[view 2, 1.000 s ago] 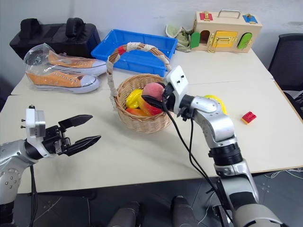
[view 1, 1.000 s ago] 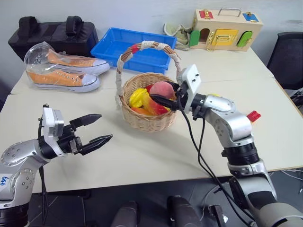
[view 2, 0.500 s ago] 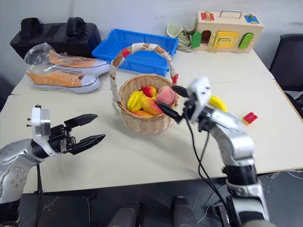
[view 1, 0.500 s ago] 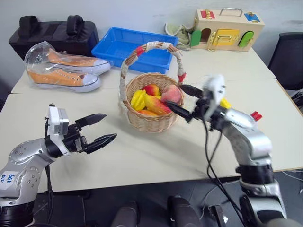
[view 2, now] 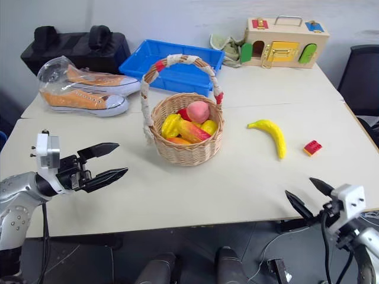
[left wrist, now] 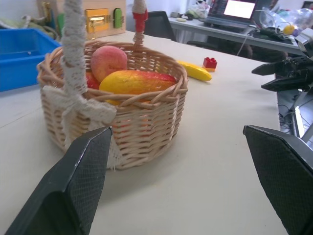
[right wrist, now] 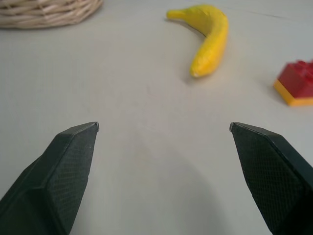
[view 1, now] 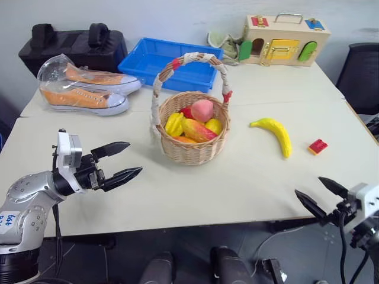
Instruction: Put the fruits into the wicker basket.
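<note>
banana [view 1: 273,134] lies on the table ahead of the empty, spread right gripper [view 1: 320,197], well apart

Not much to read here. There is one white sticker on the left arm's silver shell [view 1: 10,220], well behind the left gripper [view 1: 121,160], with blue handwriting on it that is too small and slanted to make out. The wooden toy house [view 1: 286,38], far beyond both grippers, carries coloured latches and doors but no lettering that can be read. The laptop screen [left wrist: 239,8] glows white with nothing legible on it.
</note>
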Controlling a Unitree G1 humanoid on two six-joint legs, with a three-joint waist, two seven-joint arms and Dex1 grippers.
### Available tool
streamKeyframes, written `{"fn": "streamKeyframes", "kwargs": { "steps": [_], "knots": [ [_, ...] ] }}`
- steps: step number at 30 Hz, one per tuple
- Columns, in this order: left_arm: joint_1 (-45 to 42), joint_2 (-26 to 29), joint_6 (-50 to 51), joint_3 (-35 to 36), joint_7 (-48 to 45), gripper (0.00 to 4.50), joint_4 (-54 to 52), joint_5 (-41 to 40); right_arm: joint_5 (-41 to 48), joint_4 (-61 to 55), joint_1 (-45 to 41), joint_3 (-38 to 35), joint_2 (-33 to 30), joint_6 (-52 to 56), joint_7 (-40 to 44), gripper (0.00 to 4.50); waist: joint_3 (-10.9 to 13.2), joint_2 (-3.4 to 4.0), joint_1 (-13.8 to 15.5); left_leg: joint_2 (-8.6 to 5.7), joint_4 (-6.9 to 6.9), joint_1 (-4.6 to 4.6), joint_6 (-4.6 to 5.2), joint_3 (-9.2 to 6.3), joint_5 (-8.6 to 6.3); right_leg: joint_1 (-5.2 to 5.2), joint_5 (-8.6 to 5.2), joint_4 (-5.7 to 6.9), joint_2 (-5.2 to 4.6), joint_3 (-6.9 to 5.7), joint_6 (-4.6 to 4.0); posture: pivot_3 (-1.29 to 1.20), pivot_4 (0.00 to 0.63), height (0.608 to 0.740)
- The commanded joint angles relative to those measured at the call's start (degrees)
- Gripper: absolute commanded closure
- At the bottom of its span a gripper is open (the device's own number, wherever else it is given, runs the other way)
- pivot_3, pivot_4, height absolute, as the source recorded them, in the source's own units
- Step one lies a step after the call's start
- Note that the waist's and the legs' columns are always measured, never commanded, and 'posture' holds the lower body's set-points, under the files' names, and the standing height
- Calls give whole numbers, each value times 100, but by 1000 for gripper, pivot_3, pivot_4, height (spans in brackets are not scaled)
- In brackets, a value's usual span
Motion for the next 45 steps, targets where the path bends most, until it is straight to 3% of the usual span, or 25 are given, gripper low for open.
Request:
{"fn": "streamKeyframes", "kwargs": {
  "steps": [1, 4, 9, 14, 18, 24, 28, 30, 33, 35, 39, 42, 45],
  "knots": [
    [-38, 113, -13, 59, -47, 0, -58, -49, -200, 259, -755, 162, -209, -148, -317, 27, 0, 0, -77, 2, -10, 19, 0, 11, 0, 9, 0, 1, 0, 2, 0, 0, 150, 740],
    [-56, 99, -36, 64, 21, 0, -104, -23, -382, 559, -1494, 503, -508, 365, -509, 27, -1, 3, -90, 7, -16, 39, -9, 25, 4, 19, 0, 2, 0, 2, 0, 0, 150, 740],
    [-74, 39, 69, 51, 151, 0, -261, -138, -768, 2011, -4052, 1848, -982, 2038, -284, 27, 0, 2, -90, 10, -6, 19, -13, 37, 4, -6, 1, 0, -6, 2, 1, 0, 150, 740],
    [-71, -12, 79, -8, 219, 0, -343, -116, -1631, 4059, -5945, 2676, -855, 2183, -661, 27, 0, 2, -28, 12, -9, 2, -15, 18, 3, -17, 0, -4, -9, 2, 0, 0, 150, 740],
    [-39, -44, 52, -41, 281, 0, -442, -105, -2235, 5564, -7021, 3214, -758, 2089, -765, 27, 0, 3, -62, 2, 17, -63, -12, 16, 1, -62, 3, -5, -16, -6, 4, 0, 150, 740],
    [247, -66, 24, 192, 382, 0, -653, -187, -2403, 6350, -7642, 3418, -757, 2576, -171, 1945, 0, 2, -80, 2, 21, -69, -6, 17, -5, -63, 4, -3, -15, -14, 6, 0, 150, 740],
    [402, -85, -6, 260, 412, 0, -712, -193, -2233, 6101, -7558, 3218, -906, 2571, 203, 3224, 0, 2, -72, 3, 33, -69, -6, 18, -5, -63, 4, -1, -13, -17, 6, 0, 150, 740],
    [450, -97, -5, 309, 451, 0, -738, -225, -1872, 5476, -7357, 2975, -1054, 2527, 780, 3832, 0, 3, -64, 2, 43, -69, -6, 18, -5, -58, 7, 1, -12, -16, 10, 0, 150, 740],
    [520, -97, 4, 373, 466, 0, -743, -252, -1199, 3839, -6790, 2726, -1333, 2629, 1733, 3857, 2, 6, -58, 2, 56, -72, -3, 20, -6, -55, 13, 2, -11, -16, 22, 0, 150, 740],
    [572, -80, -3, 412, 447, 0, -712, -239, -601, 2361, -6433, 2677, -1421, 3319, 2084, 3857, 5, 11, -62, 3, 57, -72, 0, 21, -8, -55, 15, 1, -10, -17, 25, 0, 150, 740],
    [608, -104, 4, 435, 472, 0, -672, -222, 71, 581, -6703, 2799, -872, 5335, 1060, 3857, 5, 13, -135, 22, 55, -56, -13, 29, -19, -57, 21, 4, -6, -10, 14, 0, 150, 740],
    [575, -135, -11, 359, 485, 0, -631, -179, 180, 309, -7149, 2851, 48, 6273, 19, 3857, 4, 13, -111, 39, 57, -52, -23, 26, -21, -61, 29, 5, -3, -13, -3, 0, 150, 740],
    [513, -182, -29, 310, 533, 0, -616, -162, -68, 477, -7473, 3150, 839, 6401, -693, 3857, 3, 11, -73, 36, 57, -70, -25, 26, -21, -85, 30, 15, -6, -10, -7, 0, 150, 740]
  ]
}}
